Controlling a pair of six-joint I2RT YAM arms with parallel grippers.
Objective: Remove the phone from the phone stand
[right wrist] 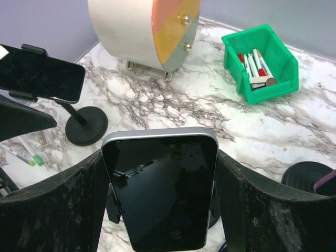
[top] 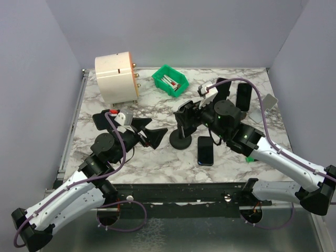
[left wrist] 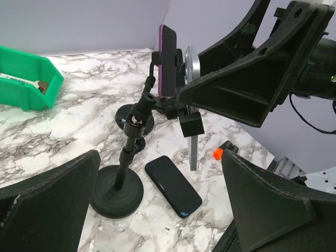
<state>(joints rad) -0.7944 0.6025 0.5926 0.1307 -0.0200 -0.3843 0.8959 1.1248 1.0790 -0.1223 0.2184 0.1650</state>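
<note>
Phone (right wrist: pixel 160 189) upright, long axis apparently vertical, screen facing wrist camera.

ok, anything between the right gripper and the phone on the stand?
Nothing visible. The right gripper straddles the phone; its fingers appear to sit against both side edges.

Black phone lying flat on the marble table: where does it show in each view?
Top external: black flat-lying phone, lower centre.
Left wrist: the phone, bottom centre.
Right wrist: not in it.
Shared landmark: green plastic bin, back centre from above, far left in left wrist, upper right in right wrist.
</note>
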